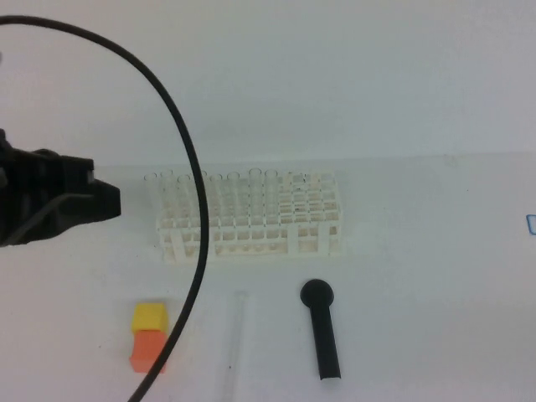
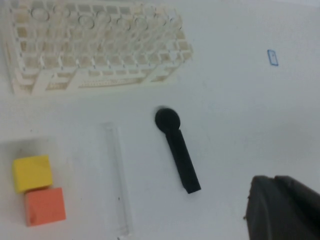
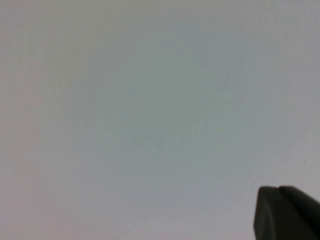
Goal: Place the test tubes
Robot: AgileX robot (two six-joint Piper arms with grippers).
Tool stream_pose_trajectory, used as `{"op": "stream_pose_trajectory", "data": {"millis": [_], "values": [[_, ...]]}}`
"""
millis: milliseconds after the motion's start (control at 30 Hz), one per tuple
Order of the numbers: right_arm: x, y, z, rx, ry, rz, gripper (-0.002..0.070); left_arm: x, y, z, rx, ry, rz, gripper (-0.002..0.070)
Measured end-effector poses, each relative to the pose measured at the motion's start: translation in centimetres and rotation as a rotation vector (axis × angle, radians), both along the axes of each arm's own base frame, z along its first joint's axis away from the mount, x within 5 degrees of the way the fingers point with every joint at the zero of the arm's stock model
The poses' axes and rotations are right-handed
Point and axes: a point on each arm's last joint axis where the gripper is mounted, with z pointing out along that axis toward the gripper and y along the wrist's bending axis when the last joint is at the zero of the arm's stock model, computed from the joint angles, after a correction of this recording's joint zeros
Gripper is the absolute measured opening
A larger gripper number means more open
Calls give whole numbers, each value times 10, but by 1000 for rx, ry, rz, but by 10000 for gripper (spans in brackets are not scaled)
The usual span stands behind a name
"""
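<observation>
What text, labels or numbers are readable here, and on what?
No readable text.
Blue mark at the table's right edge: too small to read.
Rack, test tube, black scoop, yellow block, orange block: unmarked.
Left gripper at the left, right gripper in its wrist view only: unmarked.

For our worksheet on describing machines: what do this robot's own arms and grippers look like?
The left gripper, at the high view's left edge, is a matt black, blocky housing with angular edges and no visible markings. A thin black cable arcs widely beside it. The right gripper, absent from the high view, shows only a black rounded corner in its wrist view.
</observation>
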Motion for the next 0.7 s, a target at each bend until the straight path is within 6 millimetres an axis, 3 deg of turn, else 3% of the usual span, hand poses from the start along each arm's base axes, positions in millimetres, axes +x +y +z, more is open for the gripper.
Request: {"op": "stream_pose_trajectory", "data": {"millis": [133,233,433,567,700], "values": [[-2,-1,5,41,-64,-3,-1,15,-4,-17,20,105,-19,-1],[-2,2,10,-23,59,14,-1,23,-8,-27,20,175,-40,-1],[-12,1,53,-245,341,-20,-1,37,-7,-43,78,247,-10,-1],[-3,1,83,-433,528,8,-1,42,-2,-55,166,309,7,-1],[9,8,107,-530,599,132,-1,41,1,-58,206,325,6,-1]]}}
